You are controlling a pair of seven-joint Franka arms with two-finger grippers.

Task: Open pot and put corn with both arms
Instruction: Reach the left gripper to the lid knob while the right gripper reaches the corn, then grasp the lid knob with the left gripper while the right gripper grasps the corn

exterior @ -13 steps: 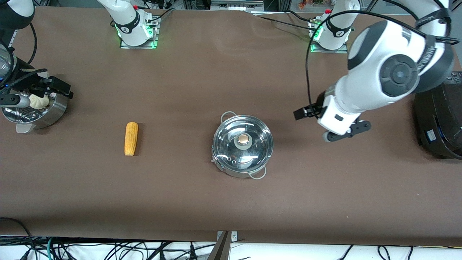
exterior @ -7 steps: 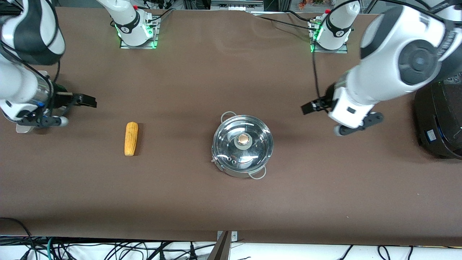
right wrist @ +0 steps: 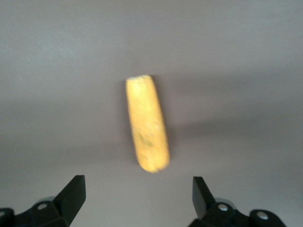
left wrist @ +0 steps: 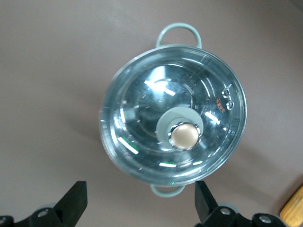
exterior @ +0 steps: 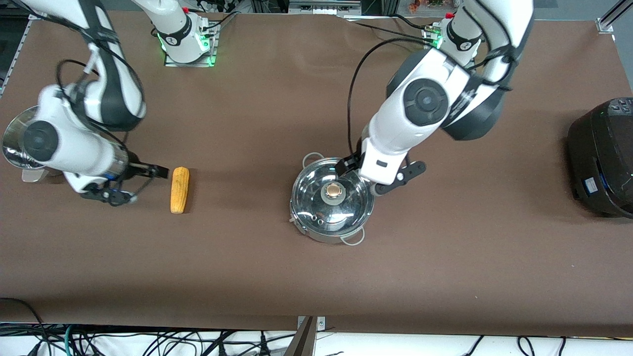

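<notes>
Both hands hang in the air with their fingers spread wide and nothing between them. Over the rim of the pot (exterior: pixel 332 200) nearest the robot bases hovers the left hand (left wrist: pixel 138 204), its wrist view looking straight down on the clear glass lid (left wrist: pixel 173 125), which sits shut on the pot with its tan knob (exterior: pixel 334 190) in the middle (the two pale loop handles stick out at the rim, one toward the bases and one toward the front camera). This pot stands on the brown desk (exterior: pixel 445 257) about midway between the two ends. Over the desk just beside the corn (exterior: pixel 179 189), toward the right arm's end, is the right hand (right wrist: pixel 136 201); the cob lies flat and untouched, well apart from the pot. A black rounded cooker (exterior: pixel 601 158) sits at the left arm's end of the desk.
</notes>
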